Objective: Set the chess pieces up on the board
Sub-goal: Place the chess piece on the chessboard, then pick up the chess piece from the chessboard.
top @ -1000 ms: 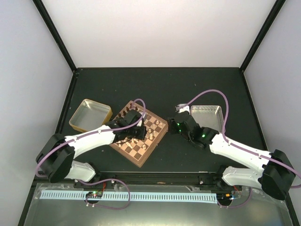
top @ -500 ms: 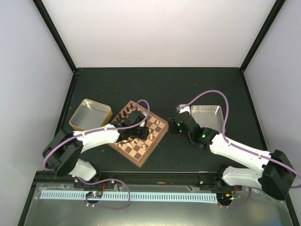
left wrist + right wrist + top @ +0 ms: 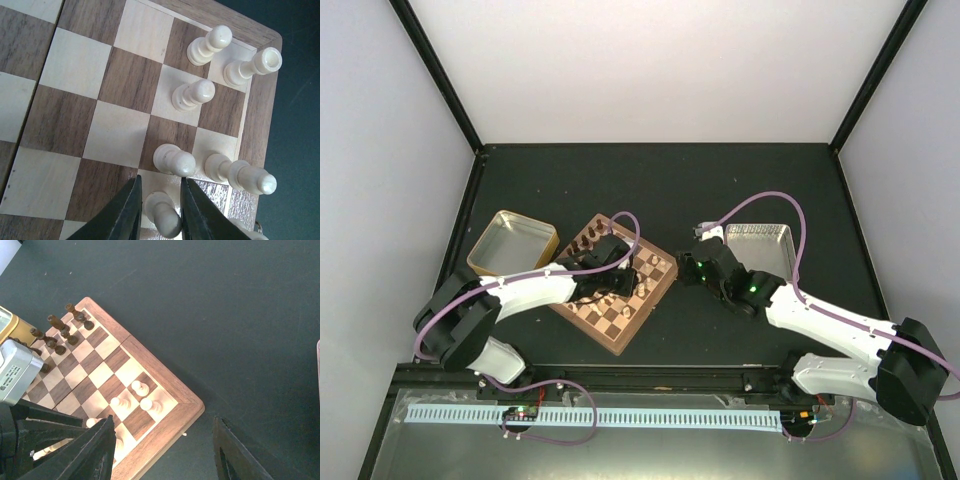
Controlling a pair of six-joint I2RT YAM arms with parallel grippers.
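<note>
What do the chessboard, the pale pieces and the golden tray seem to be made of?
The chessboard looks like wood: grain lines cross light and dark squares, matte finish. The pale pieces look like turned wood, smooth with soft sheen; plastic is possible. The golden tray looks like metal: gold walls, reflective grey inside.

Left arm (image 3: 520, 290): white shells on the long links, black joints, and a bulky black shoulder at 8 o'clock in the top view.
Right arm (image 3: 830, 325): same white-and-black build, with its shoulder at 4 o'clock.
Green lights (image 3: 752, 288): two glowed on the right arm's black wrist.
Purple cables (image 3: 765, 198): one looped above each wrist.
Left pincer (image 3: 160, 200): dark, narrow, tapered fingers.
Right pincer (image 3: 162, 422): broad black fingers with bevelled edges.
</note>
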